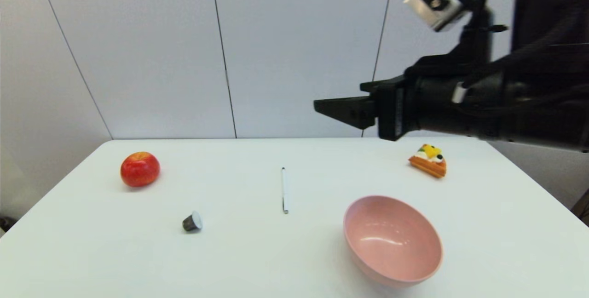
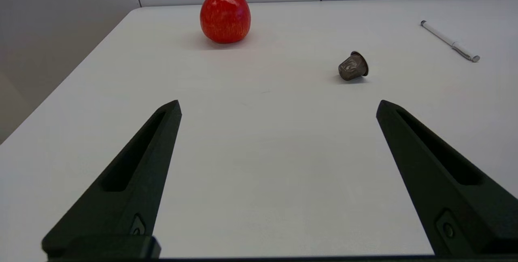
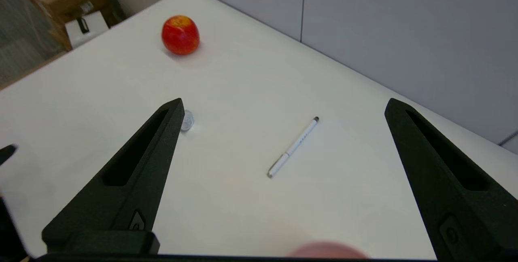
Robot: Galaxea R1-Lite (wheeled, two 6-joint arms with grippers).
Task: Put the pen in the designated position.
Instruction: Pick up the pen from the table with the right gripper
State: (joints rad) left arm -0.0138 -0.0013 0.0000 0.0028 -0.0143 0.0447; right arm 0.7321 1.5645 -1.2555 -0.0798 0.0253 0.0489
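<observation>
Below the raised gripper: pen (image 1: pixel 285 190) lies flat on the table (image 1: pixel 257 252), well apart, ungrasped.
Right gripper (image 3: pixel 283 104): fingers spread wide, empty, high, likely lining up.
Left gripper (image 2: pixel 279 106): parked low, wide open, empty.

Right arm (image 1: pixel 483 105) is chunky matte black with looping cables, a silver camera box (image 1: pixel 435 3) upper right, tapered black fingers (image 3: pixel 133 181) with recessed slots.

Slim white pen (image 1: pixel 284 190) lies mid-table on the white table (image 1: pixel 92 252), running front to back. Red apple (image 1: pixel 140 169) far left, behind the small dark capsule (image 1: pixel 192 221). Pink bowl (image 1: pixel 392 241) front right; orange cake slice (image 1: pixel 429 160) behind it.
</observation>
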